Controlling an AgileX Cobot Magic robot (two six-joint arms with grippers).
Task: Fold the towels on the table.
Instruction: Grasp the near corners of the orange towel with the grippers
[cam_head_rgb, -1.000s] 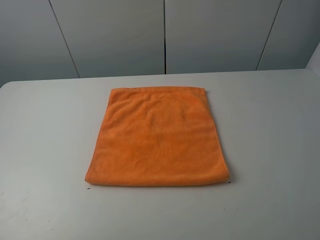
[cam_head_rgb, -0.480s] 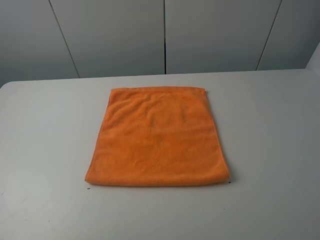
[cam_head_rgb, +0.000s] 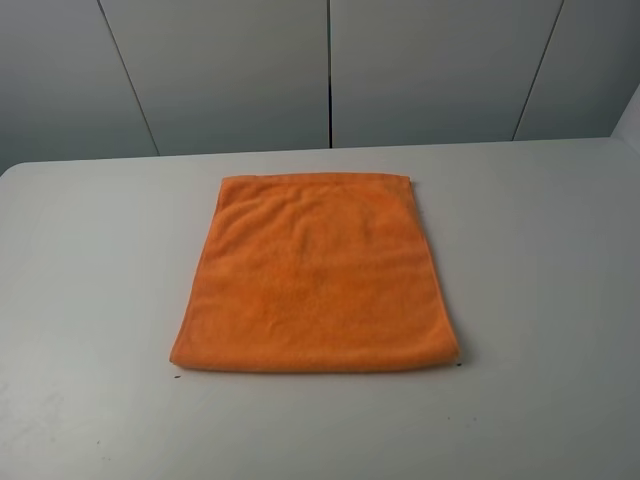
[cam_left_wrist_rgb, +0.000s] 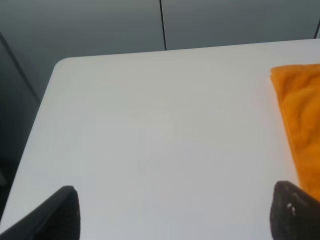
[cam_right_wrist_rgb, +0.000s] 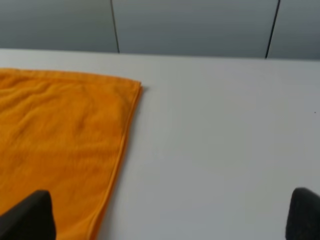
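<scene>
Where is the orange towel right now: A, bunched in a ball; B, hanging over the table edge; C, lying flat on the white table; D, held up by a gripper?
C: the orange towel lies flat on the table, well inside its edges.

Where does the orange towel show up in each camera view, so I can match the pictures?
Exterior high: the orange towel lies whole and flat, mid white table.
Left wrist: only a narrow strip with one far corner, cut off by the frame.
Right wrist: a large part with the other far corner, also cut off.
Shared landmark: the table's far edge against the grey wall panels.
</scene>
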